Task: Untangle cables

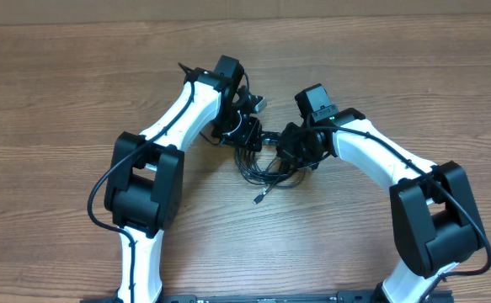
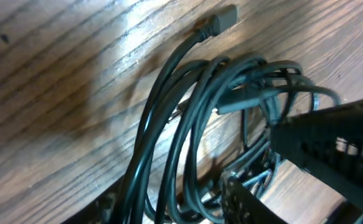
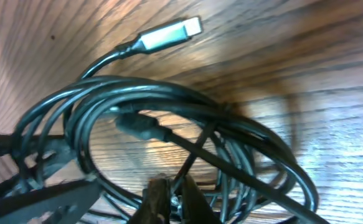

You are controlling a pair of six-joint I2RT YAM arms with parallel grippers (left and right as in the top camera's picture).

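Left gripper [image 1: 243, 126] first: it sits low over the left side of the cables [image 1: 262, 172], and my own wrist camera shows strands running past dark finger parts at the bottom of the frame, but I cannot tell whether it is pinching them or has let go. That heap lies about the middle of the bench [image 1: 60, 84], well away from every edge, with one loose tail [image 1: 258, 199] trailing toward the near edge. I judge these cords light, limp and a little springy: they will hold their coil shape, slide over one another, and drag the whole bundle along if I pull on a crossing. The plugs look like the only stiff parts, so I would take hold just behind a plug, or on a single outer strand, not across the thick of the loops. On the right, my right gripper [image 1: 294, 145] is clenched, and a thin strand appears to run straight into the pinch. From overhead I get the layout of both arms and the heap between them, but the loops merge into one dark knot. My left wrist view separates several parallel strands and a dark angled plug [image 2: 221, 18] lying on the wood. Only the right wrist view gives the silver plug [image 3: 169, 34] clearly, plus a second connector [image 3: 137, 124] buried inside the coil.
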